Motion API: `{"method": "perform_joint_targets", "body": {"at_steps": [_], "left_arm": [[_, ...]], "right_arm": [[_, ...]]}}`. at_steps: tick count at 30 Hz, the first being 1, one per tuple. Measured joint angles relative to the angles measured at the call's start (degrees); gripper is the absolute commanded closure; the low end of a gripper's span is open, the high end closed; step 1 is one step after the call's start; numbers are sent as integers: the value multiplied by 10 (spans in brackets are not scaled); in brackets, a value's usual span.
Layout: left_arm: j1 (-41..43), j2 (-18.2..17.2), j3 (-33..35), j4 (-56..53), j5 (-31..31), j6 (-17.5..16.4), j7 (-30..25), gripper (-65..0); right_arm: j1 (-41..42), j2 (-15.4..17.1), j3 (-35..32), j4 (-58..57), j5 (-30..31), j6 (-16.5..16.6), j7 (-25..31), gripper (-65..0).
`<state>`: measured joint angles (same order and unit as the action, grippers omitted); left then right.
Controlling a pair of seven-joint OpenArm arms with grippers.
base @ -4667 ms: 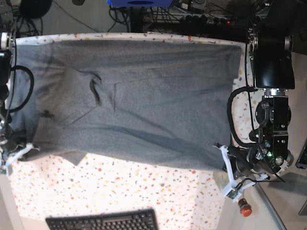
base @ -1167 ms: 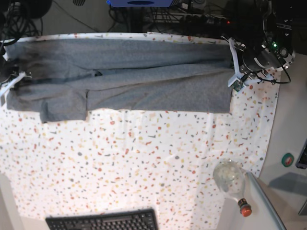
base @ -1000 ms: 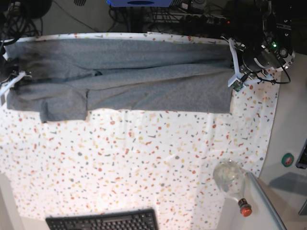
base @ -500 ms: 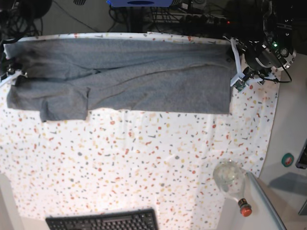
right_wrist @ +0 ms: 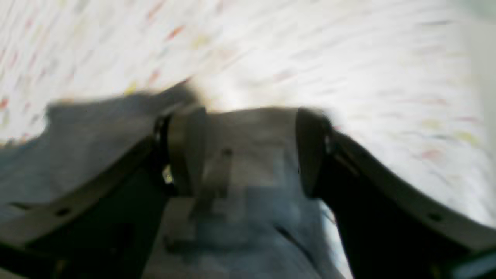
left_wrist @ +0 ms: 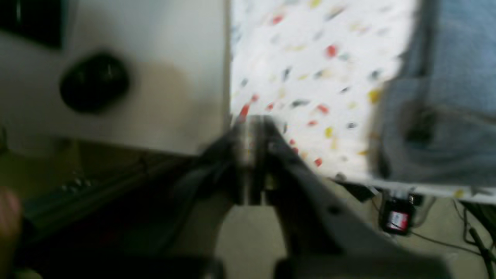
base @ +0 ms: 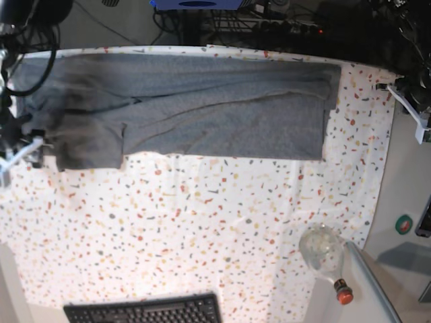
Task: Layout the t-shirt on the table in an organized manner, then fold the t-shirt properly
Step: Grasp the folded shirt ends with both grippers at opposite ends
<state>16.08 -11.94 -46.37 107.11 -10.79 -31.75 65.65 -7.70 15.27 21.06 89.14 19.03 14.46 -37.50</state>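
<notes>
t-shirt point(base: 202, 108): grey, folded band, far edge | table point(base: 202, 229): speckled cloth

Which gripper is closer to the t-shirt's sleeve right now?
Right. The right gripper sits open at the sleeve end of the t-shirt; the left gripper is shut, off the hem end past the table edge.

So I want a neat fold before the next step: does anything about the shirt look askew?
Yes. The t-shirt lies folded in a long band at the table's far edge, but one sleeve sticks out past the band's near edge, and diagonal wrinkles cross the middle. Otherwise nothing looks spilled or damaged.
</notes>
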Motion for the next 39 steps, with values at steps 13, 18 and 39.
{"method": "perform_joint_targets", "body": {"at_steps": [13,18,39], "left_arm": [[9,-6,-65,-88,-3,0,-2,0],[9,-7,-75,-89,0,0,-2,0],[4,-20,-73,-90,0,0,-2,0]], "right_arm": [[132,7,-104,-173,0,-4,-9,-347],[135,6,-106,-202,1,-4,-11,-341],[-51,-65,-51,83,1,-5,-97,0]]}}
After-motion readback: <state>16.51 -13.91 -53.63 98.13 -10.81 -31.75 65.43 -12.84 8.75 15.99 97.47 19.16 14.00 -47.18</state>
